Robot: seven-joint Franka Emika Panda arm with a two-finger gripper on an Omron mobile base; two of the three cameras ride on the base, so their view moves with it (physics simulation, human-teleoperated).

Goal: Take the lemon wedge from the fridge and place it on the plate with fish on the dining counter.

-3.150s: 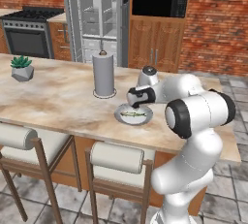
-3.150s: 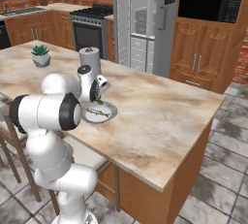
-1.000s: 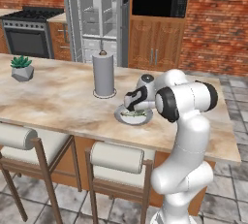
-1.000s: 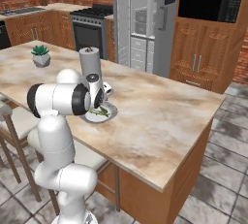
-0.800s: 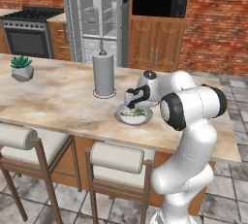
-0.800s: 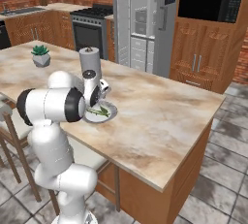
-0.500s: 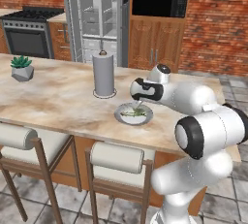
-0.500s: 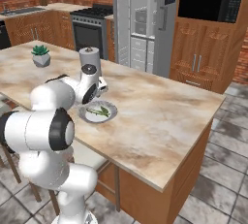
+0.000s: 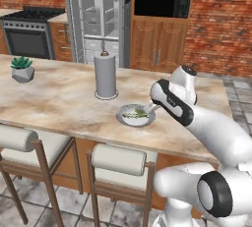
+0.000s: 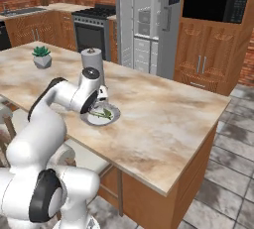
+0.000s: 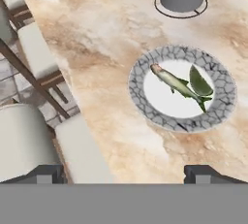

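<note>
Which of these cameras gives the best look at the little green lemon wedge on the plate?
The hand view: the lemon wedge lies plainly beside the fish on the plate. In both base views it is just a small green blur.

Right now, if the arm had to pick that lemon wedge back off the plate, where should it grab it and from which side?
Probably from straight above: the lemon wedge lies flat on the plate with fish, touching the fish's tail end. Close the open pincer across the wedge's narrow width, on its curved outer edge and the fish side.
</note>
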